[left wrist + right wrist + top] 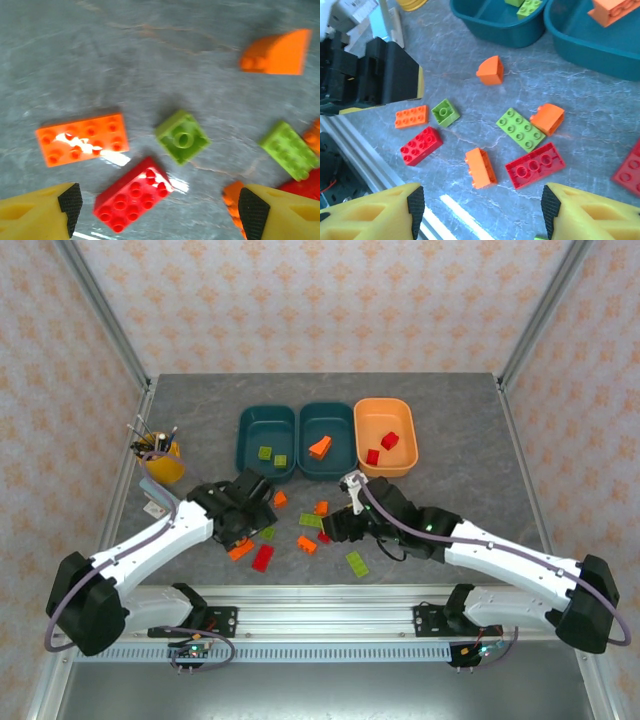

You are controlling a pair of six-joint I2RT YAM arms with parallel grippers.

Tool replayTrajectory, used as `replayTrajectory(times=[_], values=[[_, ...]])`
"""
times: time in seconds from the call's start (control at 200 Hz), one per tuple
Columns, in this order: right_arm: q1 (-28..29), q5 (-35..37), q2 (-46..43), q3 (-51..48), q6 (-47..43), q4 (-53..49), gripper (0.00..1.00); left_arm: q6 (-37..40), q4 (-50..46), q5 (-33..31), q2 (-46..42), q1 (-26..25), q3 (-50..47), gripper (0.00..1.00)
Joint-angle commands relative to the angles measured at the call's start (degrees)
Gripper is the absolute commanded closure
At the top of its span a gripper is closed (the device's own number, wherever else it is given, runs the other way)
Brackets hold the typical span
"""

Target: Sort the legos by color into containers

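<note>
The left arm and the right arm are built of smooth white links joined by bulky black joints. A thin pale purple cable loops along each one. The left gripper and the right gripper have blocky yellow fingers faced with textured black pads. The black base plates are at the near edge.

— How many trays did we count?
— We counted three: two teal trays and one orange tray.
— And the bricks?
— We found fifteen that we could see: five green bricks, five orange bricks and five red bricks. Some were maybe hidden.
— Anything more?
— One yellow cup and two robot arms.
</note>
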Motion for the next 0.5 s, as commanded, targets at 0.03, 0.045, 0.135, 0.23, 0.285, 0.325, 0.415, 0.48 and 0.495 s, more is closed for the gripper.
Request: replayTrajectory(times=[0.03,0.045,0.135,0.23,0.285,0.325,0.415,0.48,0.495], values=[[1.75,-0.67,1.52,1.34,-2.46,2.67,0.35,-10.68,-2.88,-4.01,-4.46,1.27,-4.18,0.15],[2.11,-0.63,1.73,1.57,-2.7,2.62,0.35,-11.32,-3.15,-3.76,-4.51,1.45,-4.54,0.14],[3.4,0.03,3.16,2.45,-3.52,2.59,0.35,-18.61,-3.34,-1.93,-5.83,2.45,-8.04,0.13],[3.45,-0.77,4.72,3.15,-3.37,2.84,0.35,-30.71,-1.31,-3.31,-10.31,2.28,-11.86,0.13],[3.53,-1.26,5.38,3.52,-3.28,3.1,0.35,-37.37,0.04,-5.71,-12.59,2.19,-12.93,0.14],[3.49,-1.49,5.59,3.81,-3.18,3.12,0.35,-40.96,0.47,-7.6,-13.2,2.11,-12.86,0.14],[3.53,-1.98,6.51,4.32,-3.53,2.73,0.35,-47.32,-0.12,-8.55,-11.8,2.16,-11.97,0.11],[3.53,-2.14,7.04,4.41,-4.04,2.33,0.35,-51.5,0.53,-6.48,-9.43,2.06,-11.76,0.08],[3.49,-2.2,7.14,4.43,-4.2,2.21,0.35,-52.39,1.2,-6.04,-8.93,1.98,-11.82,0.08]])
